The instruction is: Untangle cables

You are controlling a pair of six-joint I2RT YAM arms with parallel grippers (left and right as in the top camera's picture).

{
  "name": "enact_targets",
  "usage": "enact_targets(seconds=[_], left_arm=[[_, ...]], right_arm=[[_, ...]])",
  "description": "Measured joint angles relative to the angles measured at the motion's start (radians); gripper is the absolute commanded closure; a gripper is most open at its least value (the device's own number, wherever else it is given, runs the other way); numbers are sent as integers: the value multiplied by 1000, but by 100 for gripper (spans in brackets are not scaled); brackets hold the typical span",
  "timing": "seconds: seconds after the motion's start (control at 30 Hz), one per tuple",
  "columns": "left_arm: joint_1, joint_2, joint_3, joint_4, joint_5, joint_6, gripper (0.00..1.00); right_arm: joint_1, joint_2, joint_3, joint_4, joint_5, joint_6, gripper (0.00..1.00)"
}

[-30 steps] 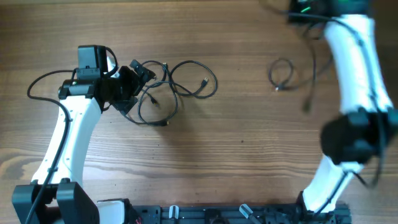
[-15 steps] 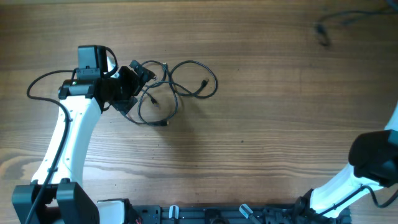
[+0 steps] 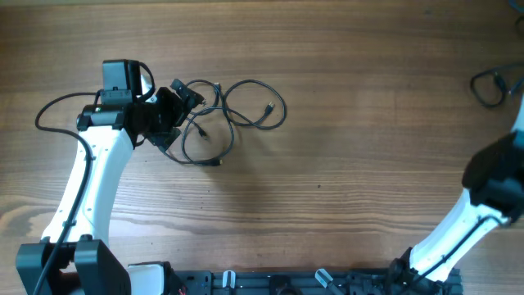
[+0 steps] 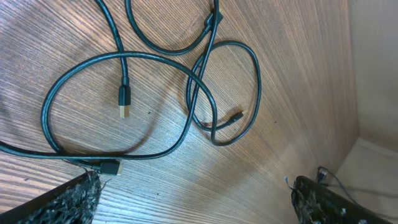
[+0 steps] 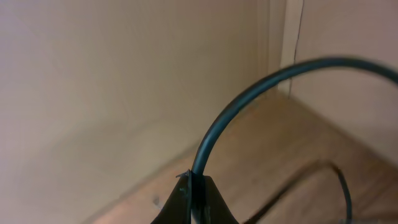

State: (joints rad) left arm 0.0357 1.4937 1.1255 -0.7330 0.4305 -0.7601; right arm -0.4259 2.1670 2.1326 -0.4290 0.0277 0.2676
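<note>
Cables: thin black cords in overlapping loops on the wooden table, left of centre, small plug ends showing, one gold-tipped plug inside a big loop. Left gripper sits at the left edge of the pile, fingers spread wide, nothing between them. One separate cable is pinched in the right gripper, jaws closed tight on it, arching up from the tips; a loop of it shows at the far right edge.
</note>
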Motion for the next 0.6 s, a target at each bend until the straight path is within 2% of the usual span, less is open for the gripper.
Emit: enact_targets(seconds=[0.03, 0.1, 0.13, 0.17, 0.2, 0.23, 0.6], left_arm=[[0, 0, 0, 0, 0, 0, 0], [0, 0, 0, 0, 0, 0, 0], [0, 0, 0, 0, 0, 0, 0], [0, 0, 0, 0, 0, 0, 0], [0, 0, 0, 0, 0, 0, 0], [0, 0, 0, 0, 0, 0, 0], [0, 0, 0, 0, 0, 0, 0]], right_arm=[[1, 32, 0, 10, 0, 0, 88], [5, 89, 0, 31, 0, -5, 65], [9, 115, 0, 36, 1, -3, 43], [13, 135, 0, 36, 2, -5, 30], [17, 153, 0, 34, 3, -5, 11], [23, 172, 0, 31, 2, -13, 0], [80, 193, -2, -194, -48, -48, 0]])
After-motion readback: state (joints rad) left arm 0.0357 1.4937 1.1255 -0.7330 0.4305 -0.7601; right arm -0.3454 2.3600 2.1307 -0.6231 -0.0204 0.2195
